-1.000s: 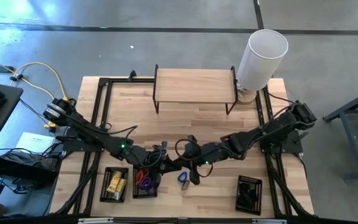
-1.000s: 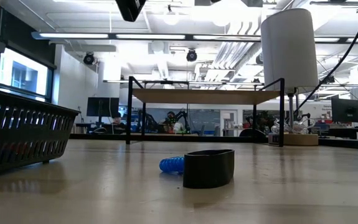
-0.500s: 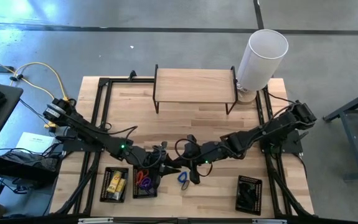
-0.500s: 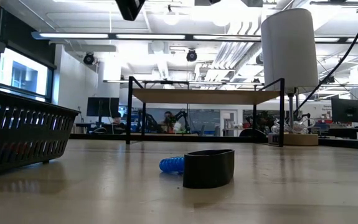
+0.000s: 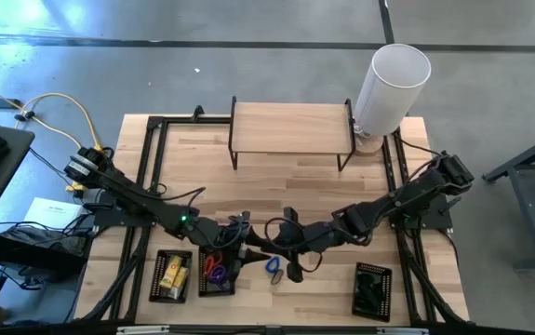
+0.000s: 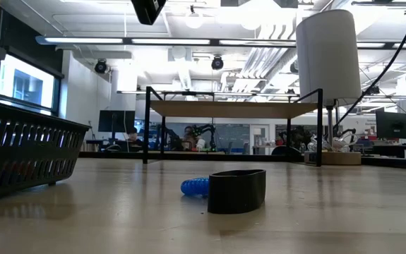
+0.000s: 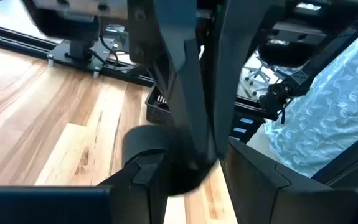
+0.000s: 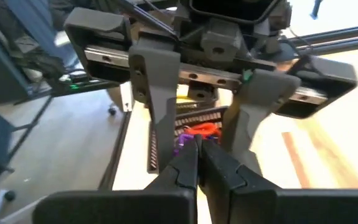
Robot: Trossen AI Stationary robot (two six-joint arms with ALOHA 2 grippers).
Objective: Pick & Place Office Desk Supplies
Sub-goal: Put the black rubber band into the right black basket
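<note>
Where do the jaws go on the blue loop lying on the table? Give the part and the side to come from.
Probably one side of the blue loop, taken from straight above. It lies flat on the table with its middle open, so one jaw can drop inside and one outside. Pick the side away from the black mesh tray.

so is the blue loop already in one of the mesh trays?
No. In the high view the blue loop lies on the bare tabletop, between the middle mesh tray and the right one.
</note>
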